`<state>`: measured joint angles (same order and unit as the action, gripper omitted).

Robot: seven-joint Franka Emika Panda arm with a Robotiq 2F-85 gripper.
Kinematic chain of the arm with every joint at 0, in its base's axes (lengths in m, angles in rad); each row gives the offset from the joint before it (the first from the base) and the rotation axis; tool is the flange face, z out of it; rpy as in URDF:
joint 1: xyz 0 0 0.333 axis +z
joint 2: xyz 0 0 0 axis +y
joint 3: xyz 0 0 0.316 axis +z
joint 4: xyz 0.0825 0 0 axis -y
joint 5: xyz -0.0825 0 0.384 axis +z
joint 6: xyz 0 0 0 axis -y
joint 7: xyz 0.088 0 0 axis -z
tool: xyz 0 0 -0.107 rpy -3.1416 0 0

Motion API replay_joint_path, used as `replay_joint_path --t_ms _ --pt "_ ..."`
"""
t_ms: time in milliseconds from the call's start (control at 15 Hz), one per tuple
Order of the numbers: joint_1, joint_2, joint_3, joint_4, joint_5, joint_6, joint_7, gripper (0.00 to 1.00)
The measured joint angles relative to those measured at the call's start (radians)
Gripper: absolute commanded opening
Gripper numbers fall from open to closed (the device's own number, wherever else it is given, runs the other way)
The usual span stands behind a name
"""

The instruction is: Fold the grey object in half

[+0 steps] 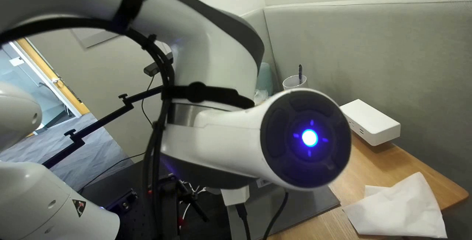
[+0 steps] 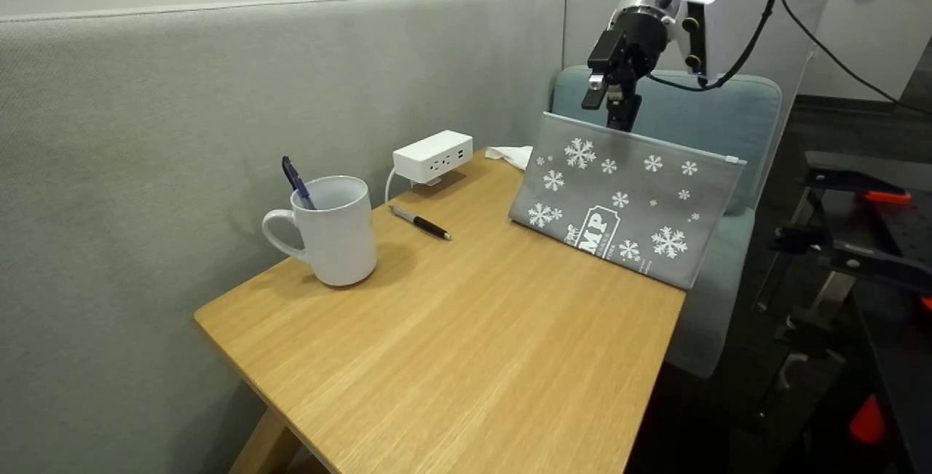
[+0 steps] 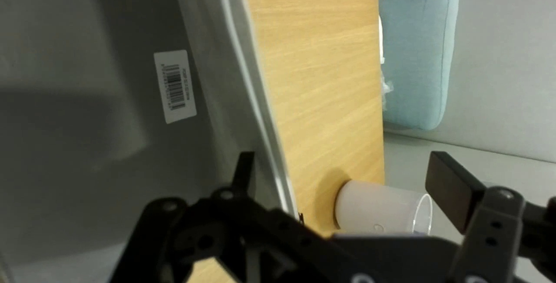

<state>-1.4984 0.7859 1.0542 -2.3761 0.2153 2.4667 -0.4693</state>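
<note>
The grey object is a flat pouch with white snowflakes [image 2: 619, 201] at the table's end, its zipper edge raised and its lower edge on the table. In an exterior view its plain grey part [image 1: 284, 214] lies beneath the arm. In the wrist view its plain side with a barcode label [image 3: 108, 144] fills the left. My gripper [image 2: 609, 111] is open at the raised edge, with one finger partly hidden behind the pouch. In the wrist view the gripper [image 3: 342, 159] has its left finger on the barcode side and its right finger apart from the pouch. Contact cannot be told.
A white mug [image 2: 342, 237] holding a pen stands by the wall side of the wooden table [image 2: 451, 343]. A black pen [image 2: 421, 223] lies near it. A white power box [image 1: 370, 122] and a white tissue [image 1: 402, 210] are along the padded wall. A teal cushion [image 3: 415, 52] is beyond.
</note>
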Motion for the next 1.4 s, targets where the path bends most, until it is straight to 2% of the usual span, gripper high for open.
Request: replay_joint_path --t_ms 267,533,800,1000,1200,1400 --pt "0.057 -0.155 0.003 -0.040 0.035 0.000 0.102 1.00" --pt "0.150 -0.324 -0.012 -0.062 0.103 0.000 0.170 1.00" --pt "0.292 -0.509 -0.089 -0.080 0.168 -0.002 0.228 1.00" --pt "0.483 -0.641 -0.246 -0.094 0.162 -0.018 0.300 1.00" --pt "0.731 -0.731 -0.469 -0.111 0.065 -0.043 0.421 1.00" --pt "0.979 -0.760 -0.704 -0.115 -0.052 -0.061 0.521 1.00"
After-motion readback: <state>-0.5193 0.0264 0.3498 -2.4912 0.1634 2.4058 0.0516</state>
